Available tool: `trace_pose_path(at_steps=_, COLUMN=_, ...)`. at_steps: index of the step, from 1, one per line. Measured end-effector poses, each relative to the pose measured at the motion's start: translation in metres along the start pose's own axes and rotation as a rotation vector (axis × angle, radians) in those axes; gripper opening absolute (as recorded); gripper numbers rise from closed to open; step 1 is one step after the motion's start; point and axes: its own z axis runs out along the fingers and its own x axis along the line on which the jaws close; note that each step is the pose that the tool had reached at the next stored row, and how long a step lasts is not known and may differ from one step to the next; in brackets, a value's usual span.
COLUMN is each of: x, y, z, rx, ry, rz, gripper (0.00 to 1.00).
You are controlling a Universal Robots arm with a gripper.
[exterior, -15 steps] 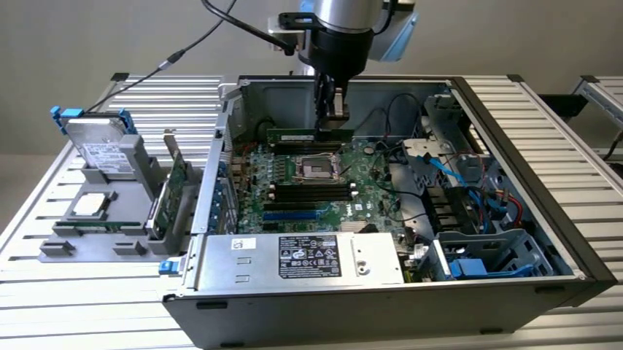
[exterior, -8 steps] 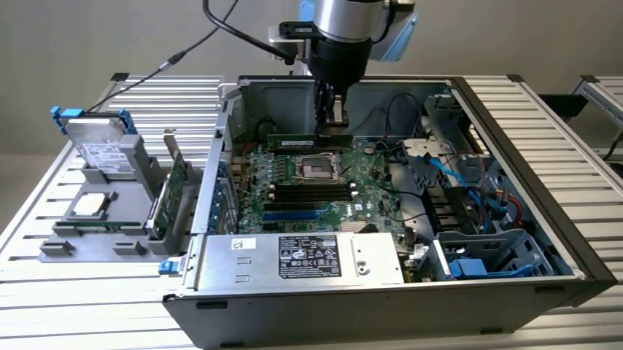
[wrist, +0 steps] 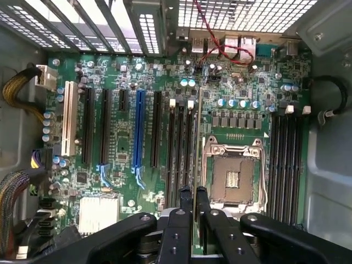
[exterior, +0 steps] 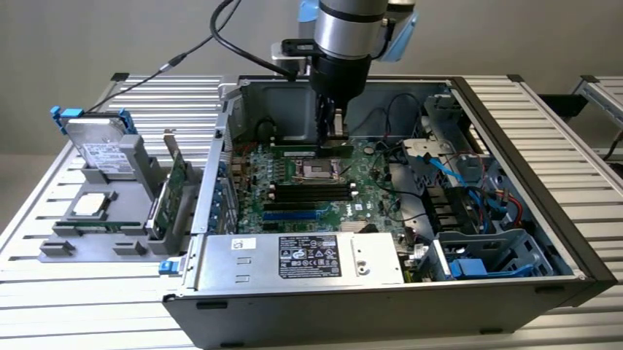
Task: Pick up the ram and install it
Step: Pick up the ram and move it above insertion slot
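One slatted table (exterior: 78, 321), open case (exterior: 389, 313), tool (wrist: 193, 201) gripping ram (wrist: 198, 132)

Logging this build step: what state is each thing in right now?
Dark grey computer case: open, side panel off.
Silver processor socket: empty.
Thin green ram stick: edge-on, held over the motherboard.
Gripper: shut on the ram.
Silver hard drive: standing in grey rack.

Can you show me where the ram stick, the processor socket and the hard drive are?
ram (wrist: 198, 143), wrist view, its thin edge.
processor socket (wrist: 233, 179), wrist view, its open middle.
hard drive (exterior: 102, 149), exterior view, its labelled face.
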Motion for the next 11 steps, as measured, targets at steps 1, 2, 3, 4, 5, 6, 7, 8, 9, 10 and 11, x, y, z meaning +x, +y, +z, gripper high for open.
trace_pose_path(at_steps=1, x=0.0, y=-0.001, z=0.0024, rx=0.0031, ry=0.0045, rz=0.002, gripper=0.14)
trace_pose_path(at_steps=2, x=0.0, y=-0.0036, z=0.009, rx=0.0126, ry=0.0212, rz=0.01, gripper=0.14)
trace_pose_path(at_steps=3, x=0.0, y=-0.0037, z=0.01, rx=0.0128, ry=0.0238, rz=0.011, gripper=0.14)
trace_pose_path(at_steps=4, x=0.0, y=-0.0037, z=0.0111, rx=0.0128, ry=0.0262, rz=0.012, gripper=0.14)
trace_pose_path(at_steps=5, x=0.0, y=-0.0038, z=0.0122, rx=0.0127, ry=0.0282, rz=0.013, gripper=0.14)
trace_pose_path(at_steps=6, x=0.0, y=-0.0039, z=0.0136, rx=0.0126, ry=0.0301, rz=0.013, gripper=0.14)
trace_pose_path(at_steps=7, x=0.0, y=-0.004, z=0.015, rx=0.0125, ry=0.0313, rz=0.014, gripper=0.14)
trace_pose_path(at_steps=8, x=0.0, y=-0.0042, z=0.0168, rx=0.0126, ry=0.032, rz=0.014, gripper=0.14)
trace_pose_path(at_steps=9, x=0.0, y=-0.0043, z=0.0187, rx=0.0125, ry=0.0326, rz=0.014, gripper=0.14)
trace_pose_path(at_steps=10, x=0.0, y=-0.0044, z=0.0204, rx=0.0125, ry=0.0329, rz=0.015, gripper=0.14)
trace_pose_path(at_steps=11, x=0.0, y=-0.0046, z=0.0223, rx=0.0125, ry=0.0335, rz=0.015, gripper=0.14)
